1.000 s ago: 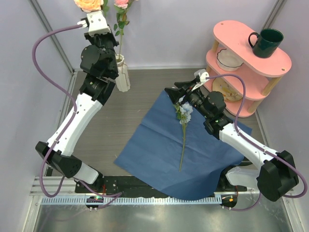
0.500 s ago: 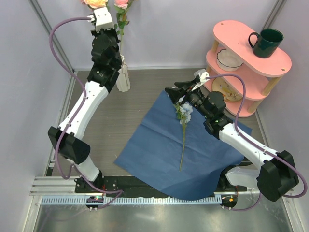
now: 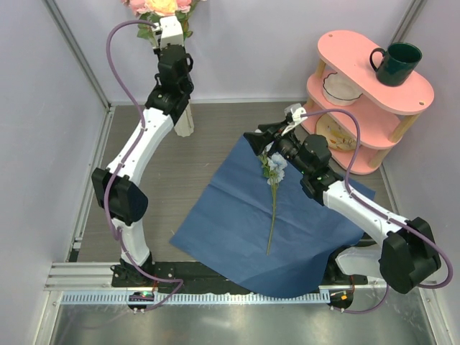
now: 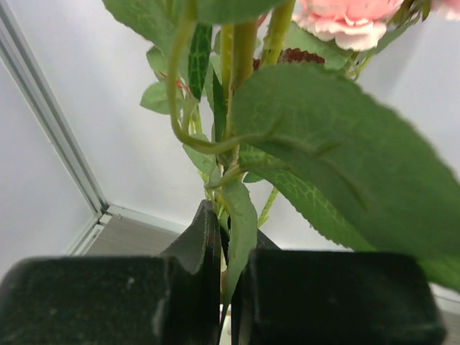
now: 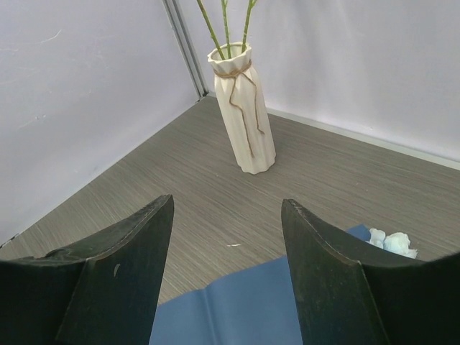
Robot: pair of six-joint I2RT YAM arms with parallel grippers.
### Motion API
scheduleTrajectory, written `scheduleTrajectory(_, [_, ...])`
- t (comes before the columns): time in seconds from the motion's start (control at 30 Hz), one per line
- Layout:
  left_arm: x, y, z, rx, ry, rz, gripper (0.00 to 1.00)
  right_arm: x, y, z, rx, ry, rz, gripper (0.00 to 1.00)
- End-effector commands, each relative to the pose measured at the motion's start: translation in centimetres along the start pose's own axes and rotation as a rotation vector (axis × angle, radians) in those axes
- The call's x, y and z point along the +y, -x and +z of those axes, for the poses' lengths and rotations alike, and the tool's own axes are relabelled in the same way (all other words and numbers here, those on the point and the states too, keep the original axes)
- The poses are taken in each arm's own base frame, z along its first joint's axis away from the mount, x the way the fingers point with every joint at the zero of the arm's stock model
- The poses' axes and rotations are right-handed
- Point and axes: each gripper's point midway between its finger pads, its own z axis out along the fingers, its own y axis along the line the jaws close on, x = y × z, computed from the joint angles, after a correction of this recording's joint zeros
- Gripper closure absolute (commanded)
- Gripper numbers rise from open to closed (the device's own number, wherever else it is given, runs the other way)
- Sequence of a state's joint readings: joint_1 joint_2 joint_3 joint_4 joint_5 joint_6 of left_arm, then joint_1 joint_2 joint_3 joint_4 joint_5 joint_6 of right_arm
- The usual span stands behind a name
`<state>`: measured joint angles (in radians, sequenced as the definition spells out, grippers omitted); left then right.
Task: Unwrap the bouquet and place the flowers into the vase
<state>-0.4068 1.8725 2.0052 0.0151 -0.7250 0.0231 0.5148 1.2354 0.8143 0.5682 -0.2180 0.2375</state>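
Probably a robotics lab cell: plain pale walls [image 3: 287, 50] framed by aluminium posts [image 3: 75, 50] (upper left), wood-grain bench [image 3: 187, 158], mounting rail [image 3: 230, 296] along the bottom.

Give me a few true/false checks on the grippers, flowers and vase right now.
1. The left gripper is shut on flower stems above the vase. True.
2. The right gripper holds the pale blue flower. False: it is open above the flower, which lies on the blue paper.
3. The vase is empty. False: flower stems stand in it.
4. The mug sits on top of the pink shelf. True.
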Motion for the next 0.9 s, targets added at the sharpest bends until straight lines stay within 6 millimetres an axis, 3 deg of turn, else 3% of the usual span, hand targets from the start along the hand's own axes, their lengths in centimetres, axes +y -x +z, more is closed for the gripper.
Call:
scheduleTrajectory(0.0, [0.7, -0.3, 0.5, 0.004, 0.045, -0.046, 1.0, -0.1, 2.2, 0.5, -0.063, -0.004, -0.036, 0.33])
scheduleTrajectory(0.23, [0.8, -3.7, 1.1, 0.042, 0.082, -0.022, 1.0, -0.2, 1.9, 0.7, -0.054, -0.006, -0.036, 0.33])
scheduleTrajectory(0.53, [0.6, -7.2, 1.2, 0.095, 0.092, -0.03, 0.89, -0.3, 1.6, 0.9, -0.043, -0.006, -0.034, 0.33])
scheduleTrajectory(0.67, [1.1, -7.0, 0.9, 0.096, 0.106, -0.033, 0.66, -0.3, 1.5, 1.0, -0.04, -0.005, -0.035, 0.33])
scheduleTrajectory(0.8, [1.3, -6.5, 0.3, 0.102, 0.089, -0.053, 0.31, -0.3, 1.3, 1.2, -0.031, 0.0, -0.032, 0.32])
scheduleTrajectory(0.87, [1.6, -5.7, -0.6, 0.11, 0.078, -0.086, 0.2, -0.2, 1.3, 1.3, -0.025, 0.004, -0.029, 0.33])
